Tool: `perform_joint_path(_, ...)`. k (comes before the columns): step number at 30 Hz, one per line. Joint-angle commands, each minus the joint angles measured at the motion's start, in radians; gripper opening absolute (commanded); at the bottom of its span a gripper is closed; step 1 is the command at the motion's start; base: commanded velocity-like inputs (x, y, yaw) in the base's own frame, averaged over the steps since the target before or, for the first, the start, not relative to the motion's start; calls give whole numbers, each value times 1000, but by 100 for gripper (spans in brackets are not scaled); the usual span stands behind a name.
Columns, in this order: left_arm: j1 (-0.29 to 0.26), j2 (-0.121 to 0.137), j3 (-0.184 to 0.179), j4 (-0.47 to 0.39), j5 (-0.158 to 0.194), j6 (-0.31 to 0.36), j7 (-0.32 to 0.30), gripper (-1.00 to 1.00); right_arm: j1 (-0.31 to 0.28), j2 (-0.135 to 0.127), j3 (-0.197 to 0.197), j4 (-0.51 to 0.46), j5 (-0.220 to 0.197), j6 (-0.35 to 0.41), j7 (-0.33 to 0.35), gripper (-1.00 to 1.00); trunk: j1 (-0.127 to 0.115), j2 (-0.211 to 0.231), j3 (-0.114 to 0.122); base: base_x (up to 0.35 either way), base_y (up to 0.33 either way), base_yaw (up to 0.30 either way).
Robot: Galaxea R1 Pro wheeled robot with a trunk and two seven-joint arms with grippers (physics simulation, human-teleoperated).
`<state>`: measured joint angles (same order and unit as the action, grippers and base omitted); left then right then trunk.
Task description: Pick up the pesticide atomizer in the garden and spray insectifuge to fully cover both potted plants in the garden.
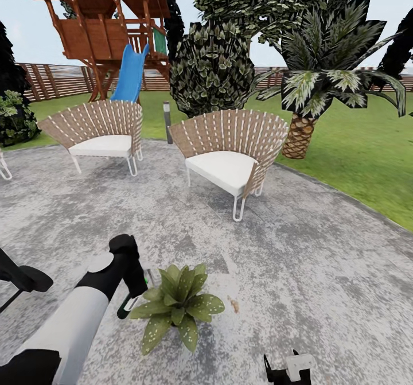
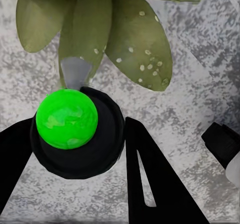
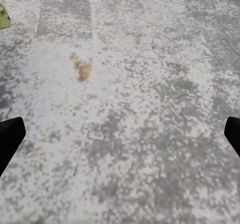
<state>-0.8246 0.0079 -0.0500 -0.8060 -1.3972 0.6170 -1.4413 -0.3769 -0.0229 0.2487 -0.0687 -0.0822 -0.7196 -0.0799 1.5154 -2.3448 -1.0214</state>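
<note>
Atomizer (image 2: 75, 134) sits clamped between the left gripper (image 2: 80, 149) fingers (image 2: 150, 184), bright green top toward the wrist camera, nozzle aimed at a potted plant (image 1: 178, 304) just beyond the fingertips on the grey patio (image 1: 321, 270). Right gripper (image 3: 120, 134) fingers spread wide apart over bare paving, a small brown stain (image 3: 81, 68) ahead of them.

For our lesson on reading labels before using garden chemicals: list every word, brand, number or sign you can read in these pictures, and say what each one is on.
None: no readable text appears in any view.
The pesticide atomizer held in the left gripper is seen from its top, a black cap with a bright green dome; no label faces the camera.
The potted plant, the chairs and the playhouse carry no lettering.
</note>
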Motion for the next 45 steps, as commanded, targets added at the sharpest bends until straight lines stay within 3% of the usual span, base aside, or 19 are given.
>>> perform_joint_path(1, 2, 4, -5, 3, -5, 9, -6, -100, 0, 0, 9, 0, -8, -2, -3, 100, 0, 0, -1, 0, 0, 0)
perform_joint_path(4, 9, 8, -9, 9, -22, 6, -6, -100, 0, 0, 9, 0, -8, -2, -3, 100, 0, 0, -1, 0, 0, 0)
perform_joint_path(6, 11, 10, -8, 13, -63, 3, -7, -100, 0, 0, 9, 0, -8, -2, -3, 100, 0, 0, -1, 0, 0, 0)
perform_joint_path(8, 14, 11, -8, 16, -82, 1, -9, -100, 0, 0, 9, 0, -8, -2, -3, 100, 0, 0, -1, 0, 0, 0)
perform_joint_path(11, 20, 11, -9, 43, -93, 0, -12, -100, 0, 0, 9, 0, -8, -2, -3, 100, 0, 0, -1, 0, 0, 0)
perform_joint_path(14, 15, 4, -7, 52, -95, -1, -30, -100, 0, 0, 9, 1, -8, -2, -3, 100, 0, 0, -1, 0, 0, 0)
perform_joint_path(15, 8, -1, -9, 51, -96, -2, -101, -100, 0, 0, 9, 1, -8, -1, -3, 100, 0, 0, -1, 7, 6, 0)
perform_joint_path(16, 6, -2, -19, 46, -96, -3, -130, -100, 0, 0, 9, 1, -8, -2, -3, 100, 0, 0, -1, 74, 65, 0)
perform_joint_path(19, 10, 2, -64, 41, -98, -3, -130, -100, 0, 0, 9, 1, -8, -2, -3, 100, 0, 0, -1, 181, 168, 0)
perform_joint_path(22, 18, 8, -79, 41, -100, -2, -130, -100, 0, 0, 9, 1, -8, -2, -3, 100, 0, 0, -1, 174, 160, 0)
perform_joint_path(28, 11, 10, -77, 35, -99, 7, -130, -100, 0, 0, 9, 1, -8, -2, -3, 100, 0, 0, -1, 21, 20, 0)
perform_joint_path(34, -20, -4, -74, -1, -98, 17, -130, -100, 0, 0, 9, 1, -8, -2, -3, 100, 0, 0, -1, 0, 0, 0)
perform_joint_path(45, -6, 14, -75, 6, -99, 16, -130, -100, 0, 0, 8, 0, -9, -3, -7, 100, 0, 0, -1, 46, 30, 0)
